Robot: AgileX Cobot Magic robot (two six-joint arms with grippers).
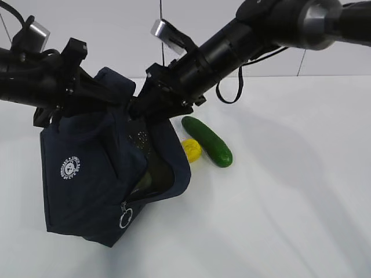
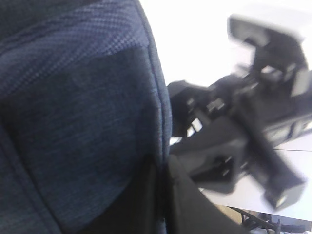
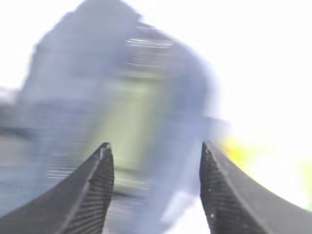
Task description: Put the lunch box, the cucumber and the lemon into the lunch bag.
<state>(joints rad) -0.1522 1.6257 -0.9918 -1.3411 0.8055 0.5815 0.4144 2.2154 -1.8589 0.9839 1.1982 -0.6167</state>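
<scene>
The lunch bag point(image 1: 87, 179) stands on the white desk point(image 1: 290, 202), its mouth gaping toward the right. A round white logo point(image 1: 71, 168) marks its front; the ring of lettering is too small to read. A metal ring pull point(image 1: 126, 220) hangs at the lower front corner. The left tool point(image 1: 58, 107) is closed at the bag's upper edge, seemingly pinching fabric. The right tool point(image 3: 156, 161) stands with jaws apart, empty, at the bag's mouth. A blurred pale green shape inside may be the lunch box point(image 3: 129, 122). The lemon point(image 1: 192, 149) lies just beside the bag, touching the cucumber point(image 1: 207, 141).
</scene>
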